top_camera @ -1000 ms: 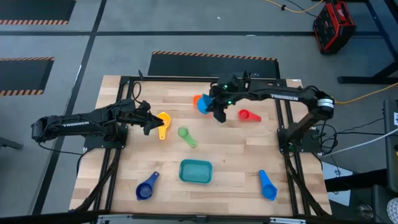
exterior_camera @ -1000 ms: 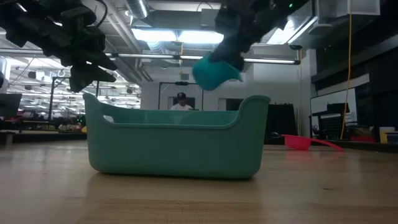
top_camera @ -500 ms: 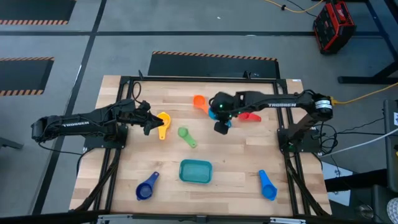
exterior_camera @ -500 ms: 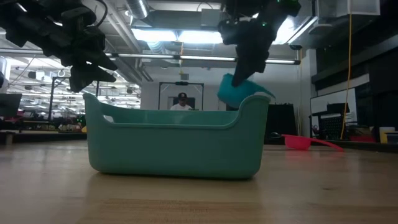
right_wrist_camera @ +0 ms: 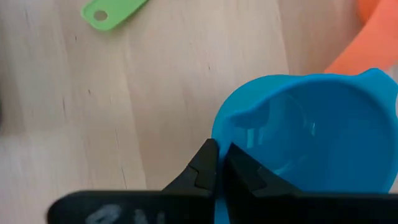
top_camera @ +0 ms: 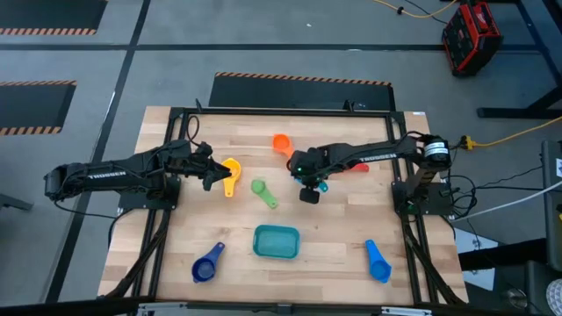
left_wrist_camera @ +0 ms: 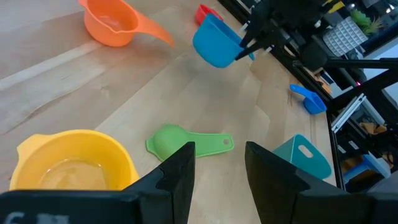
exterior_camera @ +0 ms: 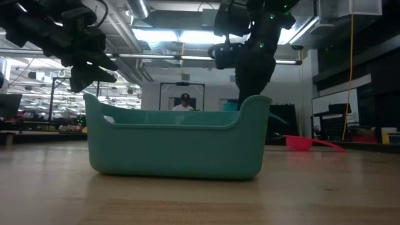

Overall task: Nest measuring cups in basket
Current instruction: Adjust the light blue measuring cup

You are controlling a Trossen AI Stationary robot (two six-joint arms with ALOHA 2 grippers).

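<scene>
Wood tabletop [top_camera: 334, 237] w/ teal basket [top_camera: 276, 241] empty, so nesting barely begun: right gripper [top_camera: 309, 186] pinches light blue cup [left_wrist_camera: 214, 43] aloft short of it, left gripper [top_camera: 209, 173], jaws spread, by yellow cup [top_camera: 230, 168]; other cups scattered.

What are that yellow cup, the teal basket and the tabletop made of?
The yellow cup looks like glossy moulded plastic: light glints on its inner wall. The basket seems smooth plastic with a duller sheen and rounded corners. The tabletop looks like pale wood, with plank seams and visible grain.
</scene>
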